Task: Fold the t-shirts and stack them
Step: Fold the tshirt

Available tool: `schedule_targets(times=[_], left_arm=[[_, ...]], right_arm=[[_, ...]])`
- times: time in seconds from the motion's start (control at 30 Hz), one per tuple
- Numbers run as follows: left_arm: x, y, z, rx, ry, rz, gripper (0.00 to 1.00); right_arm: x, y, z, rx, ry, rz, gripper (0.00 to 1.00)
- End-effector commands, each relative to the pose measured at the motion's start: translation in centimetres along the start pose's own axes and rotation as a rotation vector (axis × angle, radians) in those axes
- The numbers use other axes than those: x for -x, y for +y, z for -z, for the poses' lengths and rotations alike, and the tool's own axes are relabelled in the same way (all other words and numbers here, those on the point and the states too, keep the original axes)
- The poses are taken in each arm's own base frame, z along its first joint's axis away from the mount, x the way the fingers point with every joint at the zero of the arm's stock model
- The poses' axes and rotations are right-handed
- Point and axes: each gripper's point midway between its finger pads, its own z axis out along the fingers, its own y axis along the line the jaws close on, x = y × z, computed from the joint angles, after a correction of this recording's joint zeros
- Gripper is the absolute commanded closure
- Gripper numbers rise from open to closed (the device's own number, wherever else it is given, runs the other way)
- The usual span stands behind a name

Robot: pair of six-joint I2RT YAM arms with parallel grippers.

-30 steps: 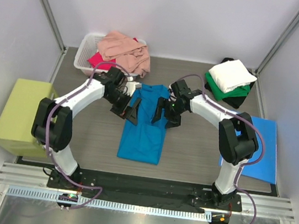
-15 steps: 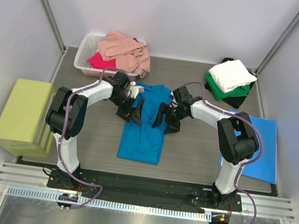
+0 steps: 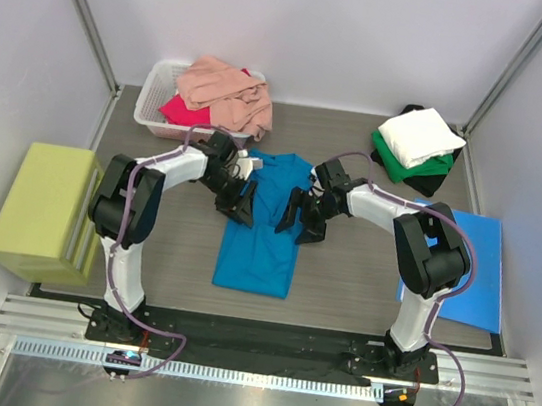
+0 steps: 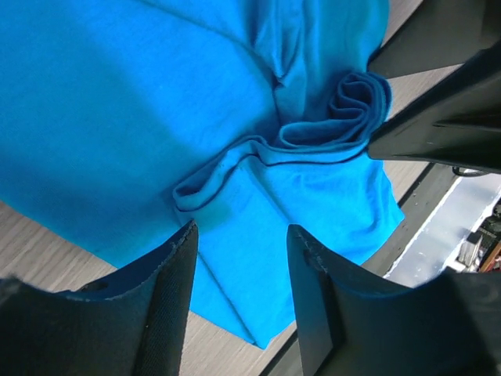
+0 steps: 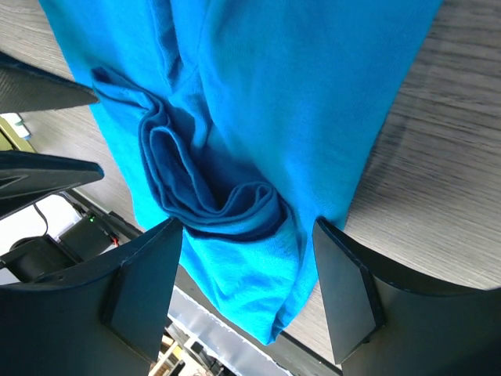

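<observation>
Jaws hover at the bunched ridge of the blue t-shirt (image 3: 257, 252).
Left gripper (image 4: 241, 235) stands half open, right gripper (image 5: 246, 227) wider, neither holding cloth; both should catch every layer before lifting.

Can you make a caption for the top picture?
Left gripper and right gripper, both open, flank the rumpled teal-blue t-shirt.

Your left arm (image 3: 125, 205) now holds its elbow closer to the middle of the frame than a second ago. The left gripper (image 3: 243, 202) still sits at the left edge of the teal-blue t-shirt (image 3: 259, 252). Its jaws stand narrower than before, though the left wrist view still shows a gap between them. Your right gripper (image 3: 301, 217) sits slightly lower, on the shirt's right edge, with its jaws a touch closer together.
</observation>
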Motion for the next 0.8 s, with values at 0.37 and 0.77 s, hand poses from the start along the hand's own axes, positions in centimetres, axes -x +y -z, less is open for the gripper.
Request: schedule_targets(times=[0.37,0.77], left_arm=[[2.6,0.8,0.9,0.07,-0.067,-0.106,0.38],[2.1,1.2,-0.3,0.044,-0.033,-0.072,0.74]], right_arm=[[0.1,0.3,-0.1,0.041,0.003,-0.001,0.28],[0.1,0.1,-0.2,0.041,0.003,-0.004,0.36]])
